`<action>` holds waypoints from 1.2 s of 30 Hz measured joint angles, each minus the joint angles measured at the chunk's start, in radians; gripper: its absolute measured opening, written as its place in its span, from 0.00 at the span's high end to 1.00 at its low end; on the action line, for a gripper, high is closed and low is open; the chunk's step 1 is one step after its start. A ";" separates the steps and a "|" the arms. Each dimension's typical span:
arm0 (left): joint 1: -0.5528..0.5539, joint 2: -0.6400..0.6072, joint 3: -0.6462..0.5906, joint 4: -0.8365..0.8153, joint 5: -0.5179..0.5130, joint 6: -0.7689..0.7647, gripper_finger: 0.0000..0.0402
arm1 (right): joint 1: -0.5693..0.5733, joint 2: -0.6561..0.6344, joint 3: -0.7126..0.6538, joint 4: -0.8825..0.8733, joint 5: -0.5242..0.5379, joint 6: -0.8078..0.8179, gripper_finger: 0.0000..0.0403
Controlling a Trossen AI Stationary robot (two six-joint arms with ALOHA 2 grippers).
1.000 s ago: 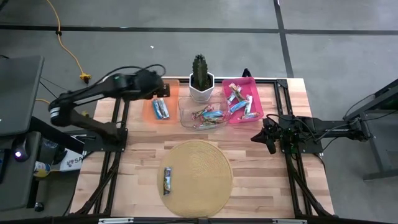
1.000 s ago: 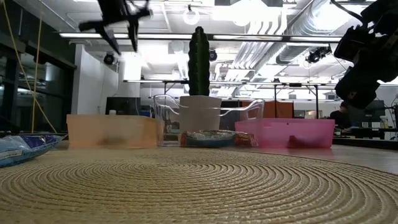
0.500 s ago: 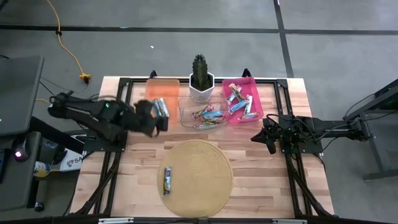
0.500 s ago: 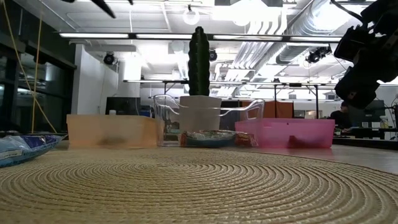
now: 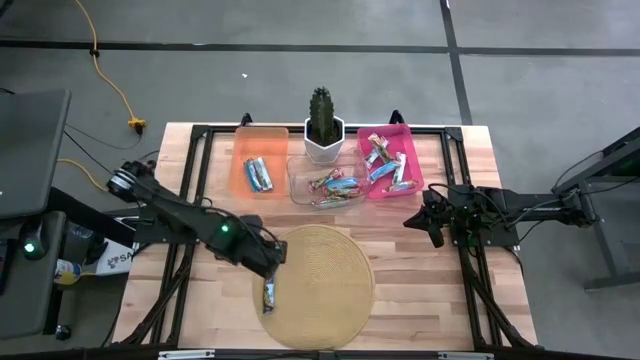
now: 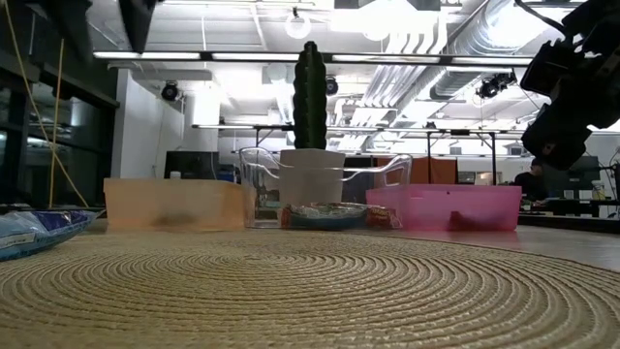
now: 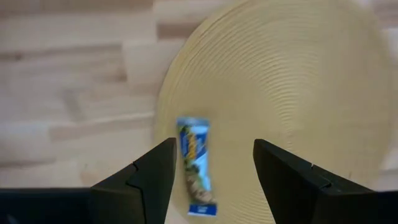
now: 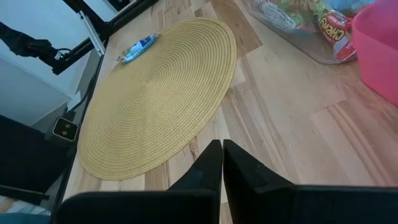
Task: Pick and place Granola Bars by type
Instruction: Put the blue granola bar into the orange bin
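One blue-and-white granola bar [image 5: 268, 290] lies flat on the left part of the round woven mat [image 5: 330, 285]; it also shows in the left wrist view [image 7: 195, 168] and the right wrist view [image 8: 138, 47]. My left gripper [image 5: 270, 260] hangs open above the mat's left edge, with the bar below and between its fingers [image 7: 214, 171], not touching it. Two blue bars lie in the orange bin [image 5: 259, 174]. Several mixed bars fill the clear bin [image 5: 335, 185] and the pink bin [image 5: 388, 165]. My right gripper [image 5: 432, 232] waits shut [image 8: 222, 155] off the mat's right side.
A cactus in a white pot [image 5: 323, 128] stands behind the clear bin, between the orange and pink bins. The three bins line the table's far side. Bare wood [image 5: 420, 290] lies to the right of the mat and between mat and bins.
My left arm has swung from over the orange bin toward the table's near edge and now hangs over the mat's left edge above the single bar. The bars and bins have stayed where they were.
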 joint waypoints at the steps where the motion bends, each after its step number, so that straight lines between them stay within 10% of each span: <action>1: 0.000 0.020 0.000 0.001 0.024 -0.013 0.47 | 0.000 0.000 0.000 0.000 0.000 0.000 1.00; 36: -0.011 0.223 0.000 0.135 0.145 0.087 0.47 | 0.000 0.000 0.000 0.000 -0.004 0.000 1.00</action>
